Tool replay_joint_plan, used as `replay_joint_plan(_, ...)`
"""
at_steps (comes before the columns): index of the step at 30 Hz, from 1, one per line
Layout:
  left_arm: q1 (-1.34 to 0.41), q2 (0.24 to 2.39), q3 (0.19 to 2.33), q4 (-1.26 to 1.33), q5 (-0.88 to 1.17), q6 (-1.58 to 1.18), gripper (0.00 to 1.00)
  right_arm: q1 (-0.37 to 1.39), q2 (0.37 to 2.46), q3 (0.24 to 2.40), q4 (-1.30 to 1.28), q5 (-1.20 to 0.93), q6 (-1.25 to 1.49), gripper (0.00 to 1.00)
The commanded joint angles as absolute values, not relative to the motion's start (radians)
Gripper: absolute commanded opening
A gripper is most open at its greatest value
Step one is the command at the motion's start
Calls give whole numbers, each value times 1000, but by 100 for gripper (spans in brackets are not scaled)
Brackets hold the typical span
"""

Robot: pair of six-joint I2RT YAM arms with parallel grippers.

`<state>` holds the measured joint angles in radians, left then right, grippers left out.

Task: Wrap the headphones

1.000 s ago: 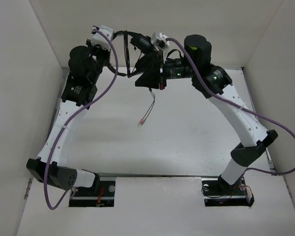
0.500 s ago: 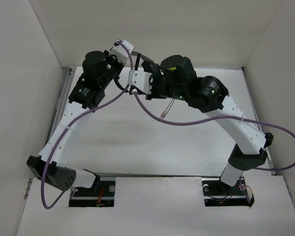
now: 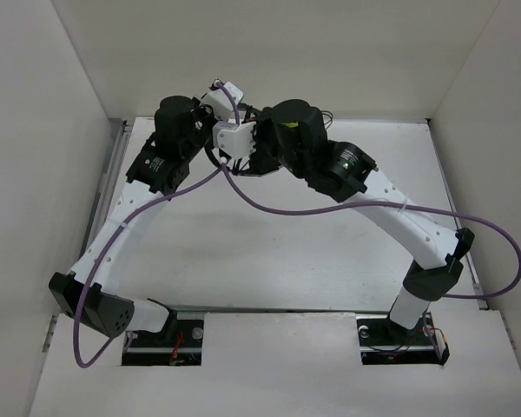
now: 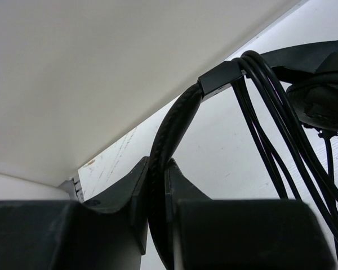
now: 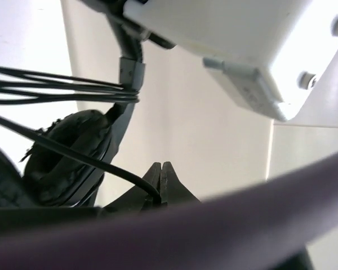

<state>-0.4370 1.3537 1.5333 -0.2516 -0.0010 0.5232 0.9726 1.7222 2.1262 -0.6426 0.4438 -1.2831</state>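
The black headphones hang in the air between my two wrists at the far middle of the table. In the left wrist view my left gripper (image 4: 156, 183) is shut on the padded headband (image 4: 174, 121). Several turns of the thin black cable (image 4: 265, 101) cross the band's end, and an earcup (image 4: 321, 98) shows at the right. In the right wrist view my right gripper (image 5: 161, 179) is shut on one strand of the cable (image 5: 96, 163), just beside the earcup (image 5: 67, 154). In the top view the headphones are mostly hidden behind the wrists (image 3: 236, 137), and the plugs are out of sight.
Purple arm cables loop from both wrists; the right one (image 3: 347, 213) sags over the table's middle and blurs across the right wrist view (image 5: 214, 230). White walls (image 3: 78, 78) enclose the table on three sides. The left wrist's white camera housing (image 5: 242, 45) is close above the right gripper.
The right wrist has swung left and turned over toward the left wrist, carrying the cable. The left wrist has moved right and lower. The dangling cable end with plugs has dropped out of sight.
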Motion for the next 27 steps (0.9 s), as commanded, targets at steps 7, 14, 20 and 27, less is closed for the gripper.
replay_joint_plan(7, -453, 1290, 1551, -293, 90, 492, 3, 825, 1672, 2008, -319, 309, -1243, 2)
replay_joint_plan(14, -455, 1290, 1589, -334, 146, 440, 3, 733, 1664, 1960, -288, 134, -1126, 3)
replay_joint_plan(20, -456, 1293, 1577, -356, 166, 426, 3, 709, 1654, 1993, -321, 57, -1051, 2)
replay_joint_plan(27, -456, 1296, 1586, -368, 199, 394, 1, 665, 1652, 2023, -334, -23, -970, 3)
